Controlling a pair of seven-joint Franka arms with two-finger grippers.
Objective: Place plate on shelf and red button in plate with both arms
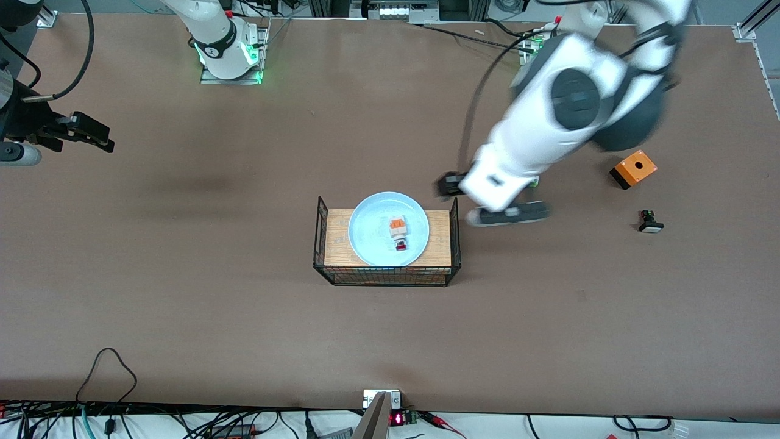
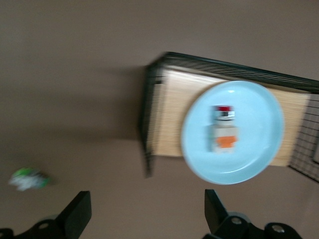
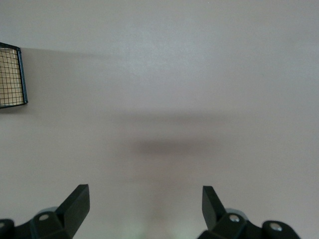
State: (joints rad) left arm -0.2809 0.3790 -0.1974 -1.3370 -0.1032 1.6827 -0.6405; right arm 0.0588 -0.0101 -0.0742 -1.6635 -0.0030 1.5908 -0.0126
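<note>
Wire basket (image 1: 386, 277), lower centre of frame, carries the plate (image 1: 372, 247) w/ the red button (image 1: 398, 232) on it, long axis left-right in frame. Left end effector (image 2: 144, 211): fingers spread, empty, over desk (image 1: 183, 317) just beside basket, nearer arm. Right end effector (image 3: 144, 209): spread, empty, waits upper left.

The red button (image 1: 398, 231) lies on the plate (image 1: 372, 210), which rests in the wire basket (image 1: 321, 244) mid-table; the orange box (image 1: 634, 168) sits toward the left arm's end.
</note>
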